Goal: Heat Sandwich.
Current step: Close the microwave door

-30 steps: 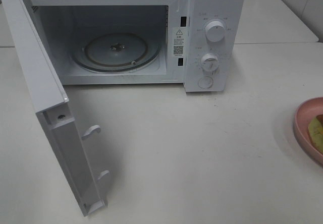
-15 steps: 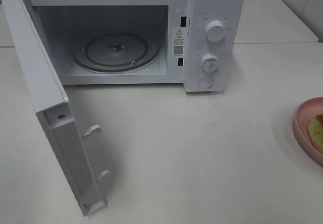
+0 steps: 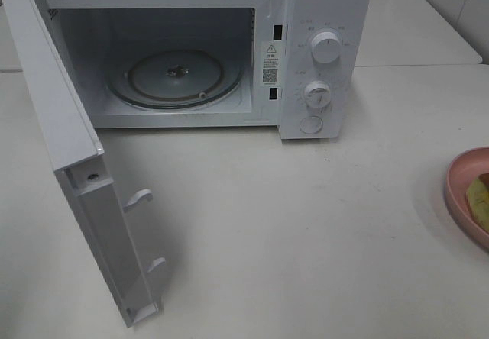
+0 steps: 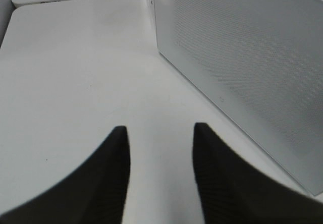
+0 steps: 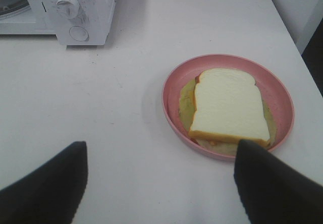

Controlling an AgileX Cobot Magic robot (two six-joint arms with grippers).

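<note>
Microwave (image 3: 229, 49) at the desk's (image 3: 306, 240) far edge, door (image 3: 76, 179) swung fully open toward the front-left corner, glass turntable (image 3: 176, 75) bare. Sandwich (image 5: 229, 108) not yet loaded — it lies on the pink plate (image 5: 174, 82) at the desk's right edge, well apart from the oven; in the high view only a sliver of plate and filling shows.

Right claw (image 5: 160, 183) hovers just short of the plate, jaws spread wide, grasping nothing. Left claw (image 4: 160, 176) sits beside the open door's outer face, jaws parted with bare desk between them, nothing held.

Step in hand, as I read it: door-opening done, pick-up about to begin. Next move calls for the right claw to come down over the plate's near rim — or the sandwich itself — and carry it level into the cavity, clear of the door frame.
</note>
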